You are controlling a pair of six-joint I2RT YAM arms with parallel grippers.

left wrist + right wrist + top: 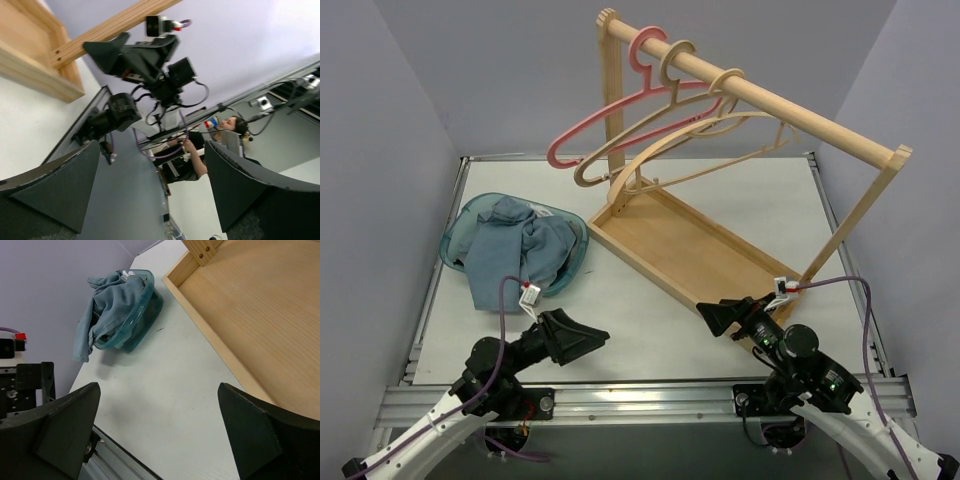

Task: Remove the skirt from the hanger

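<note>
In the overhead view I can't tell how the skirt (520, 245) is folded: it's bunched in the basket (449, 248), hiding the inside and the rim at 7 o'clock. My right wrist view cuts the wooden tray (260, 305) off at 3 o'clock. In the left wrist view a person (231, 125) is half hidden behind cables (170, 135).

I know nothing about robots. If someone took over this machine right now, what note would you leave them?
Left gripper: open, empty, raised near its base.
Right gripper: open, empty, by the near corner of the wooden rack.
Skirt: bunched in the teal basket, with part draped over its rim.
Done: the pink hanger and the two tan hangers on the rack are bare.
Left: apparently nothing.
</note>
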